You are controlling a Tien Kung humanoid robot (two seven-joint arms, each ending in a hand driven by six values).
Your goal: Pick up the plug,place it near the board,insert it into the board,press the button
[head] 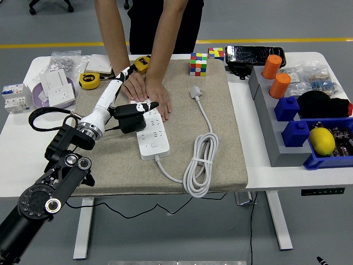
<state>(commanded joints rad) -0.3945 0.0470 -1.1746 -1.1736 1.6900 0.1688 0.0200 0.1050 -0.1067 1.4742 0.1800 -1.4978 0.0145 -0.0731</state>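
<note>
Left hand [131, 108]: gripping black plug [130, 117] above power strip [150, 131], centre-left.
Obstruction: person's hands [148, 93] press the strip's far end.
Surroundings: white cable [199, 157] right; tape measure [89, 80] upper left.

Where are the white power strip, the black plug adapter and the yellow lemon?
white power strip [154, 144]: head view, bare near end of its top face.
black plug adapter [129, 117]: head view, middle of its body.
yellow lemon [322, 141]: head view, centre of its peel.

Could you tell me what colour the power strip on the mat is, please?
White: the power strip shows clearly in the head view.
</note>
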